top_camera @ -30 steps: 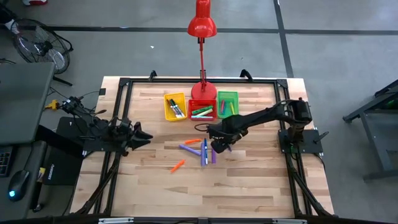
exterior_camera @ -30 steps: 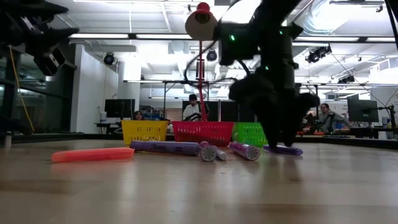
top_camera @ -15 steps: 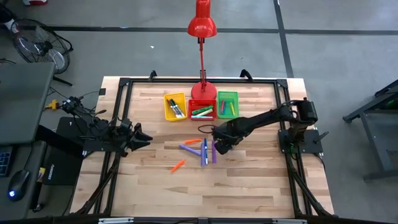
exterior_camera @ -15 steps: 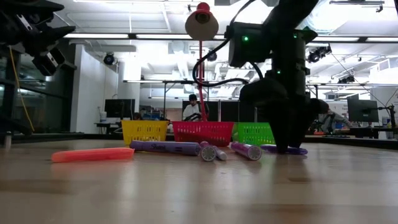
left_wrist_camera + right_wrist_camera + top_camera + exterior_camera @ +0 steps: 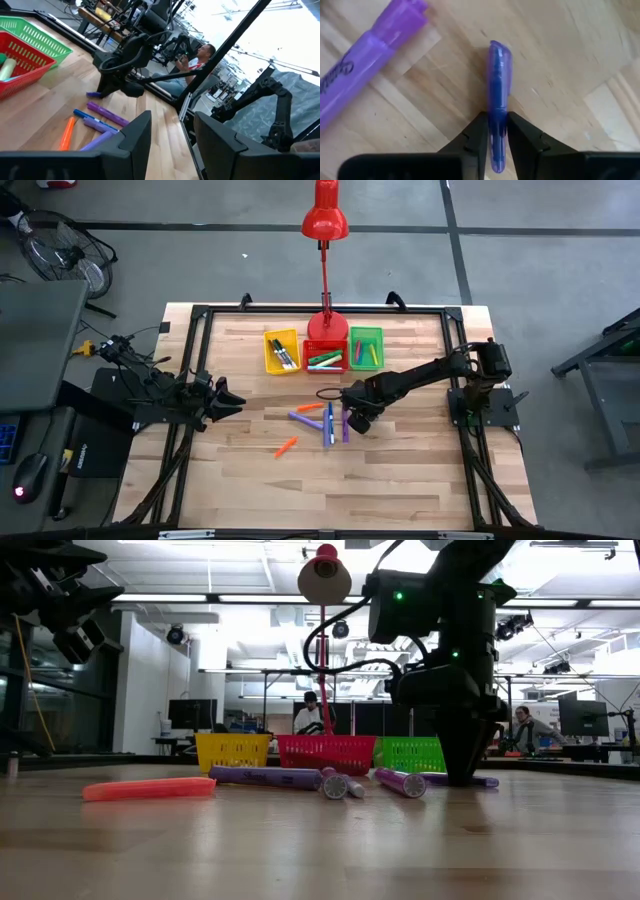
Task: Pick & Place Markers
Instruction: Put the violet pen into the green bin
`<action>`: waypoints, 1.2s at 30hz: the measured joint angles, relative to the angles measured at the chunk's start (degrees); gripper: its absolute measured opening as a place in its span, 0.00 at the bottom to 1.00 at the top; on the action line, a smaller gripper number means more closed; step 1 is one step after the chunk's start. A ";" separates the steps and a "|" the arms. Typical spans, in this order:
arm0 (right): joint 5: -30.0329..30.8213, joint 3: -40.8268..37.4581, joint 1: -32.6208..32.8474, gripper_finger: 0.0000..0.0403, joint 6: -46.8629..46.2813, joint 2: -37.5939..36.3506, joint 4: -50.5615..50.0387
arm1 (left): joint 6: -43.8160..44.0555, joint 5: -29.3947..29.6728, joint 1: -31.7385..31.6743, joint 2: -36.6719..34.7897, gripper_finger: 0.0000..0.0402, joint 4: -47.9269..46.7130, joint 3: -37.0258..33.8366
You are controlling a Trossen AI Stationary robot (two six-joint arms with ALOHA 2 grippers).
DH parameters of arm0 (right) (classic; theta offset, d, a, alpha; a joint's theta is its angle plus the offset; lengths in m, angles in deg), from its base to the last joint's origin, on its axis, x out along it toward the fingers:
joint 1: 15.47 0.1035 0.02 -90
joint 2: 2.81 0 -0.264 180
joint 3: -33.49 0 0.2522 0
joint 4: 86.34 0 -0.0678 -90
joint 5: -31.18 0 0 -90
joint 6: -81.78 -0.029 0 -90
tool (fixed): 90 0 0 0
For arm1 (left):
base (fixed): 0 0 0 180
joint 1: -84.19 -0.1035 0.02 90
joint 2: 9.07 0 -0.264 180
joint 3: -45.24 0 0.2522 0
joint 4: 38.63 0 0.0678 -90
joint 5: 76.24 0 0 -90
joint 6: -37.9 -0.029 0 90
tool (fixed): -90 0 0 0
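Several markers lie loose on the wooden table: an orange marker [image 5: 286,446], another orange one [image 5: 311,407], a purple one [image 5: 305,421], a blue one [image 5: 330,425] and a second purple one [image 5: 344,426]. My right gripper [image 5: 357,421] points down just right of this cluster, shut on a slim purple marker [image 5: 498,75] that lies flat on the wood. A thicker purple marker [image 5: 365,65] lies beside it. My left gripper [image 5: 172,145] waits open and level at the table's left side [image 5: 222,397]. My right gripper pinches the slim purple marker between its two fingers, one finger [image 5: 476,135] on each long side [image 5: 498,122], near the middle of the marker. The fingers come from above, pointing down. The marker lies flat on the table, both its ends sticking out past the fingertips.
Three small bins stand in a row at the far middle: yellow [image 5: 282,350], red [image 5: 325,358] and green [image 5: 366,347], each with markers inside. A red desk lamp [image 5: 325,210] rises from its base [image 5: 325,328] behind them. Bare wood lies toward the near edge.
My right gripper has come down onto the table by the purple markers, rolled a little about its own axis, and its fingers have closed in on the slim purple marker, which still lies on the wood.
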 joint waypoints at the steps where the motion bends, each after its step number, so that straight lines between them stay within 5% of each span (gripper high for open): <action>1: 0.39 -0.02 0.23 0.14 1.12 0.00 0.06 | 0.00 0.00 0.00 0.00 0.37 -0.15 -0.02; 14: -0.56 -0.16 1.00 0.08 5.20 -0.68 0.39 | -0.11 -0.28 0.00 0.00 0.37 -1.17 -0.02; 36: -2.01 -0.34 -1.87 0.07 2.29 -17.06 -1.23 | 0.30 -0.26 0.00 0.02 0.37 -2.14 -0.02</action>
